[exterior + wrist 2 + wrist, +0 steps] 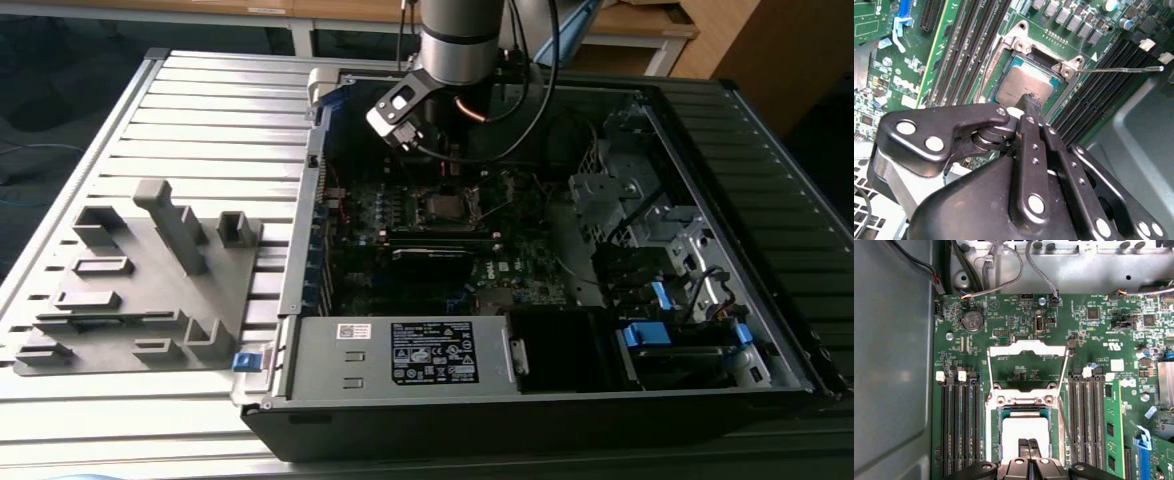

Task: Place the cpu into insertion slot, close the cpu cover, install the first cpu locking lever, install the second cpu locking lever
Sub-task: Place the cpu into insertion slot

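Saw in the exterior view a grey ribbed table [200, 110] with an open computer case [534, 425] on it, a grey plastic tray [147, 290] at the exterior view's left, and wooden desks [641, 22] far behind. Found in the second wrist view the cpu [1019, 86] lying flat in the insertion slot [1035, 55], under the gripper [1030, 100], pinched closed on nothing. Saw in the first wrist view the cpu cover [1026, 346] flipped open.
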Robot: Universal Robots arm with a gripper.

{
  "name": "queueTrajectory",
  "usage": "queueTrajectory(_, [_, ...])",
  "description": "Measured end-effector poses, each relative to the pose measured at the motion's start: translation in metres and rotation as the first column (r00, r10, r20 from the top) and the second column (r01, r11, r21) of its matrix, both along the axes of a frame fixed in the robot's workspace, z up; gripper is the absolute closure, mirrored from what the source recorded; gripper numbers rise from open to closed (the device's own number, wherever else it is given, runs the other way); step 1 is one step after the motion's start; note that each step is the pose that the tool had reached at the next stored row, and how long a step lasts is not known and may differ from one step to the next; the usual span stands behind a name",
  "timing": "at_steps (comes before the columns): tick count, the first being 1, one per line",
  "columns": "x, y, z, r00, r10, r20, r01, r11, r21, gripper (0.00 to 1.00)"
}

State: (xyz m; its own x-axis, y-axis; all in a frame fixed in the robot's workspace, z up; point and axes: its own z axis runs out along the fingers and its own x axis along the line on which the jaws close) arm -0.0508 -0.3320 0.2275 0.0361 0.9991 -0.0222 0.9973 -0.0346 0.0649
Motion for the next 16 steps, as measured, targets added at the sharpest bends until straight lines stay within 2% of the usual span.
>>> queueTrajectory(5, [0.0000, 0.0000, 0.0001, 1.0000, 0.000, -0.0013, 0.000, 1.0000, 0.0004, 0.89])
queueTrajectory(9, [0.0000, 0.0000, 0.0032, 1.0000, 0.000, -0.0012, 0.000, 1.0000, 0.0019, 0.89])
queueTrajectory(16, [0.0014, 0.0000, 0.0033, 1.0000, 0.000, -0.0012, 0.000, 1.0000, 0.0018, 0.89])
